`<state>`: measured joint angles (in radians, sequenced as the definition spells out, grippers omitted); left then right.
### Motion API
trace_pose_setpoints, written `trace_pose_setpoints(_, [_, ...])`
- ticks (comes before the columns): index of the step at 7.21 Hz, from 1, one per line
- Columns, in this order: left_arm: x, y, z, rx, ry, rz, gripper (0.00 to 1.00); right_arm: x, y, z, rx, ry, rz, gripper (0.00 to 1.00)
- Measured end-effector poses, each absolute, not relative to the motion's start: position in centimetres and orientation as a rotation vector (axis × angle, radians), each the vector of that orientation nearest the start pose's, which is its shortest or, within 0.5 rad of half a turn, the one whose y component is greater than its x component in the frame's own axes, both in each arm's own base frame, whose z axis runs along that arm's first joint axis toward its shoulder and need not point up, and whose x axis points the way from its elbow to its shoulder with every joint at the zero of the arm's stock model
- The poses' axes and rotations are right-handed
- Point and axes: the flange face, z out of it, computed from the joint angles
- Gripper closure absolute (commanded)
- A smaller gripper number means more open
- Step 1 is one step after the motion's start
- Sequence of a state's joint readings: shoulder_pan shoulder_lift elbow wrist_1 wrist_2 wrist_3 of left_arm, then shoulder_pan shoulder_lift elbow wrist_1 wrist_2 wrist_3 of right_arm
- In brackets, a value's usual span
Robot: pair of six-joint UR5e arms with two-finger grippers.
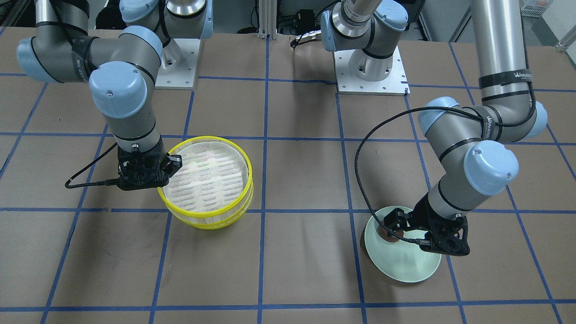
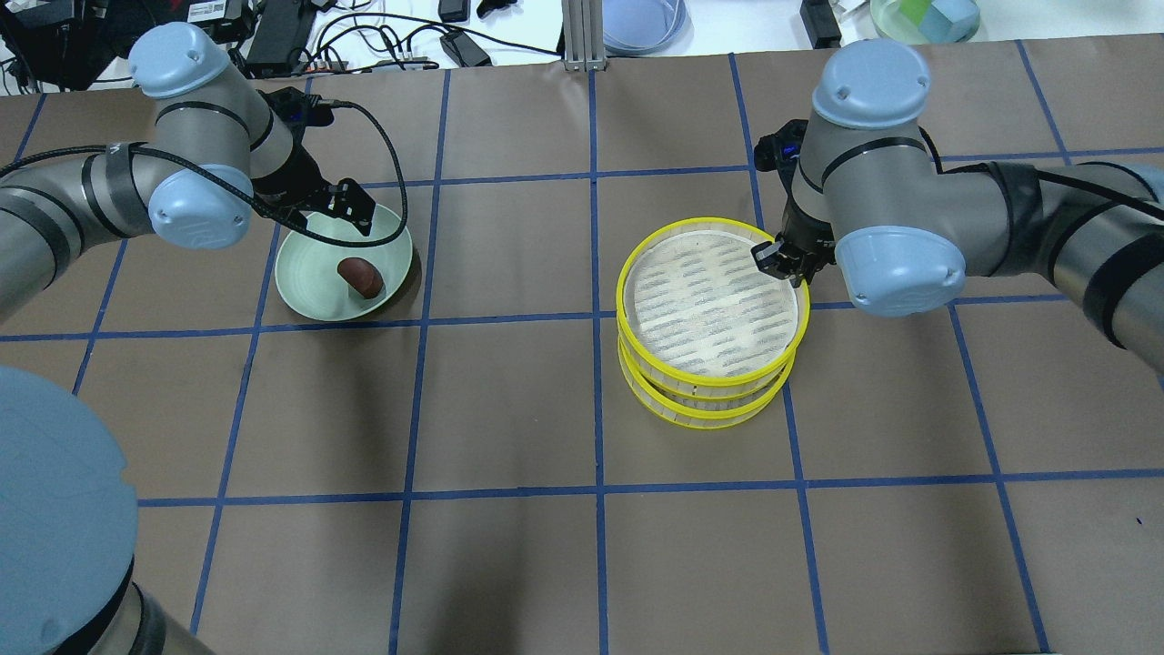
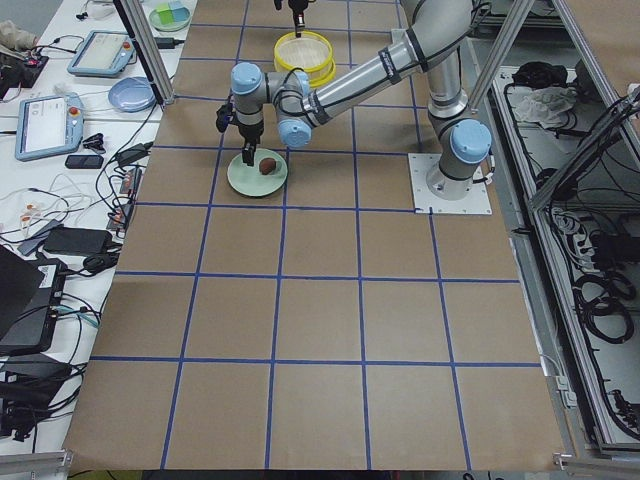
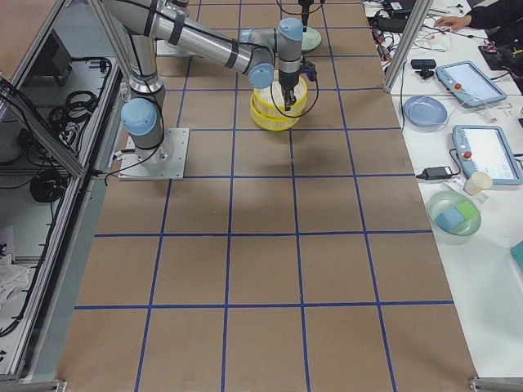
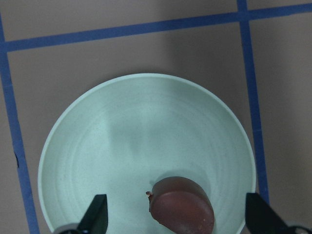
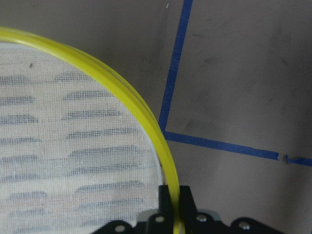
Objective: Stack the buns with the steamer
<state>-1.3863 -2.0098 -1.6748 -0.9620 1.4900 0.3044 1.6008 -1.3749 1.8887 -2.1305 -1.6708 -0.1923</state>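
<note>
On the left, the left gripper [image 2: 353, 207] hung over the pale green plate [image 2: 305, 296] with its fingers [image 5: 97, 217] spread wide. The dark brown bun [image 2: 361, 276] lay on the plate between them, touching neither. Further right on the counter [image 2: 509, 409] the steamer tiers [image 2: 700, 400] sat stacked, slightly offset, and the right gripper [image 2: 780, 257] had its fingers clamped narrowly on the upper tier [image 2: 709, 300] at its yellow rim.

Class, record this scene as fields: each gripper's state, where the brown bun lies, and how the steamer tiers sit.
left gripper: jaws open, over the green plate
brown bun: lying on the green plate, not gripped
right gripper: jaws shut on the upper tier's yellow rim
upper tier: empty, resting on the lower tier, slightly offset
</note>
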Motion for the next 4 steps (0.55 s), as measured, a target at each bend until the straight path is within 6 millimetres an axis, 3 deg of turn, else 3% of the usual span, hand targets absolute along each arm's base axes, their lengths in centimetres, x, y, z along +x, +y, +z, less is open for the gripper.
trace_pose_setpoints(4, [-2.4, -63.4, 22.6, 0.052, 3.222, -0.035, 0.0, 13.8, -52.2, 28.8, -0.407, 3.246, -0.022, 1.0])
